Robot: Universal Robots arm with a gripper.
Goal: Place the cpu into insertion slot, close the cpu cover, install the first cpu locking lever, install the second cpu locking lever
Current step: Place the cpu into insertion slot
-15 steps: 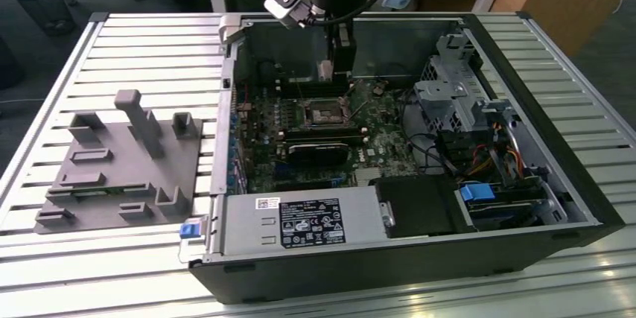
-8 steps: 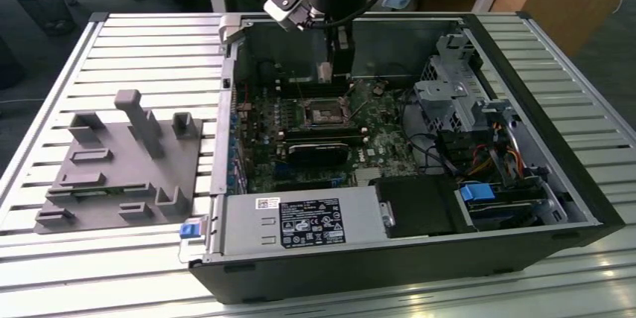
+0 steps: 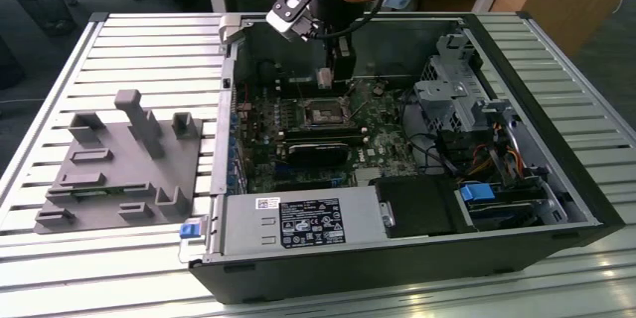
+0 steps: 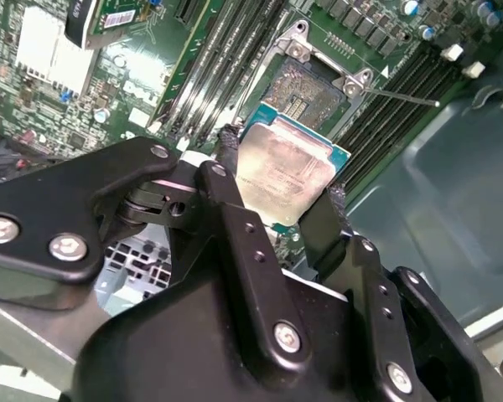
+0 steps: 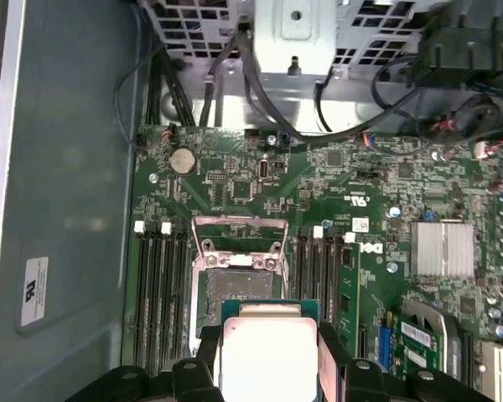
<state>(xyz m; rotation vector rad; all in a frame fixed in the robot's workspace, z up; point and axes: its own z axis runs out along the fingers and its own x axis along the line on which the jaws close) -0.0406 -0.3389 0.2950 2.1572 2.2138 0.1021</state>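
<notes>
Holding the chip (image 4: 289, 176) by two opposite edges, the gripper (image 4: 281, 174) has its fingers (image 4: 225, 159) closed only as far as the chip's width. The chip's silver top faces the camera in both wrist views. It hangs above the circuit board (image 5: 360, 184), touching nothing but the fingers.

The socket (image 5: 239, 289) lies just beyond the fingertips, ahead of and below the chip. In the second wrist view the chip's far edge overlaps the socket's near rim, so it looks nearly lined up but not yet over the middle. Being square, the chip has no long axis. Its edges run roughly parallel to the socket's sides.

The socket is empty, its bed of contacts bare. The cover frame (image 5: 239, 221) stands swung open on the socket's far side, and a thin wire lever (image 4: 411, 98) juts out free beside it. Memory slots (image 5: 155, 293) flank the socket on both sides.

All this sits inside the open computer case (image 3: 571, 161), which lies on a slatted table (image 3: 149, 42). A grey holder block (image 3: 119, 169) lies well apart on the exterior view's left. I cannot tell what its pockets hold.
</notes>
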